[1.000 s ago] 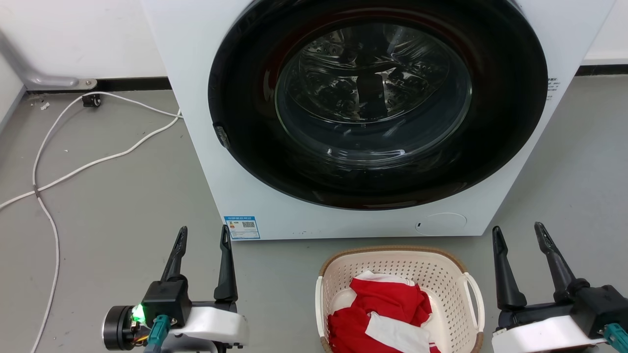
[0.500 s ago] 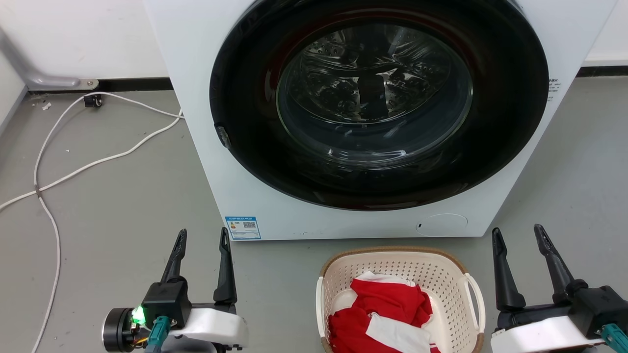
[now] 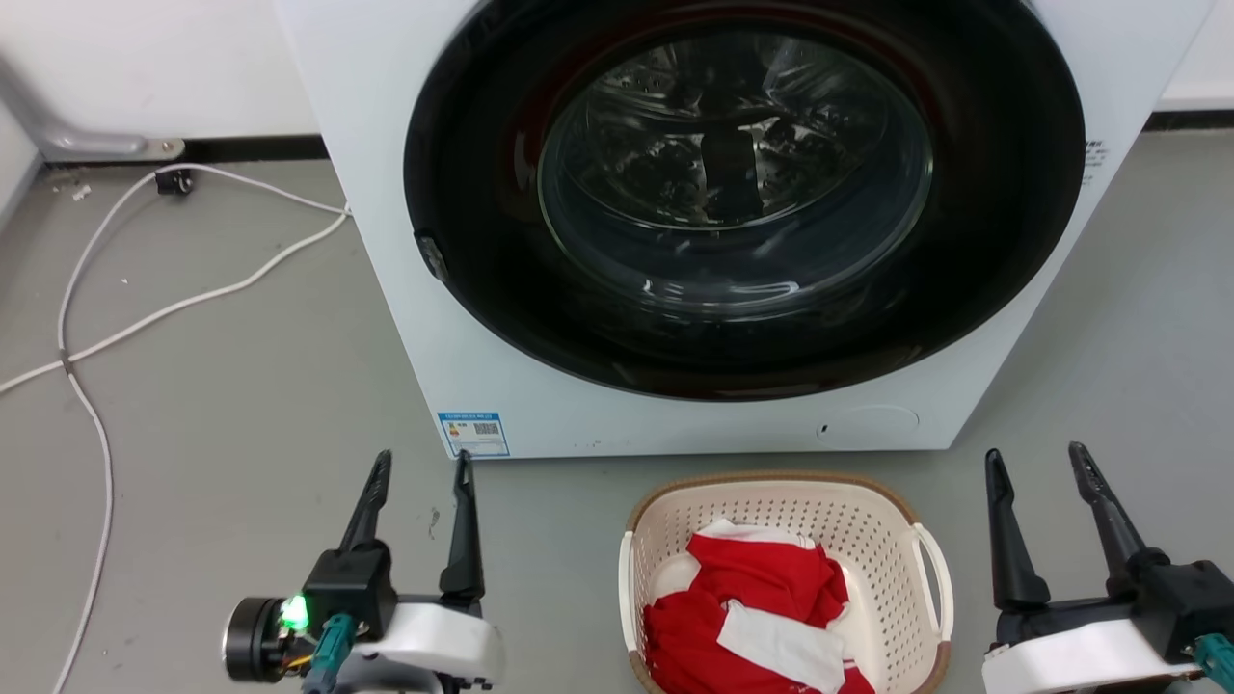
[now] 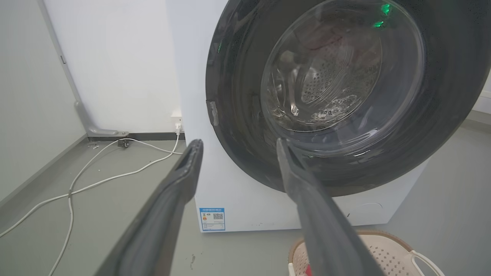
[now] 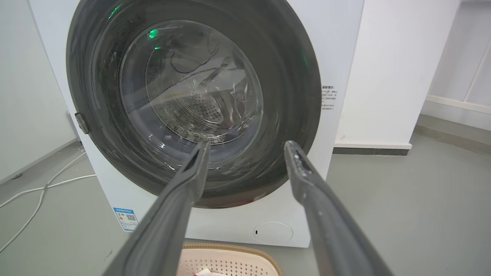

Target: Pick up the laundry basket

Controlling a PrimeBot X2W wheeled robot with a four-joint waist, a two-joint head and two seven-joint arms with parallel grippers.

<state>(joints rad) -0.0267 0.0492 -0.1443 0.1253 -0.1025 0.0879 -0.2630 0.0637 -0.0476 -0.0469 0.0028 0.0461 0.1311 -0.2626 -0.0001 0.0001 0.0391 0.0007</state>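
Down on the grey floor [image 3: 241, 405], just in front of the washing machine [image 3: 405, 289], our laundry basket [image 3: 829, 520] sits with red and white clothes [image 3: 752, 607] piled inside. We've got both hands hovering empty: left hand [image 3: 423, 458] off to the basket's left, fingers spread apart, and right hand [image 3: 1033, 451] near its right handle [image 3: 937, 569], fingers spread too. Neither touches the basket. A white cable [image 3: 193, 304] snakes across the floor further left.

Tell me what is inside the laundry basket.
The laundry basket holds a crumpled red and white garment. Anything beneath it is covered, and the basket's near end runs off the head view.
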